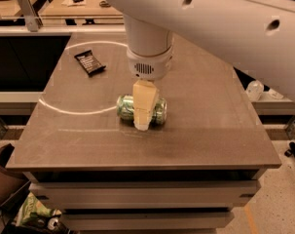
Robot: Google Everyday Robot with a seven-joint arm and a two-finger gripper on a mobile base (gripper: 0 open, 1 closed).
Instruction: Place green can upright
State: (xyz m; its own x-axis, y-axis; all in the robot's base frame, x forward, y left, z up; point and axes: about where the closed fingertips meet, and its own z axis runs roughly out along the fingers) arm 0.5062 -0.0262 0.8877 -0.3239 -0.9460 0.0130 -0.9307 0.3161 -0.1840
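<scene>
The green can (124, 107) lies on its side near the middle of the brown table (210, 130), its long axis running left to right. My gripper (143, 115) hangs from the white arm (149, 48) and is lowered over the can's middle, close to the tabletop. Its cream front part covers the middle of the can, so only the can's two ends show. The far side of the gripper is hidden behind the can.
A black snack packet (90, 62) lies at the table's far left. White arc marks (69, 110) cross the tabletop. Pale bottles (254, 89) stand off the table's right edge. A green bag (37, 213) lies on the floor at lower left.
</scene>
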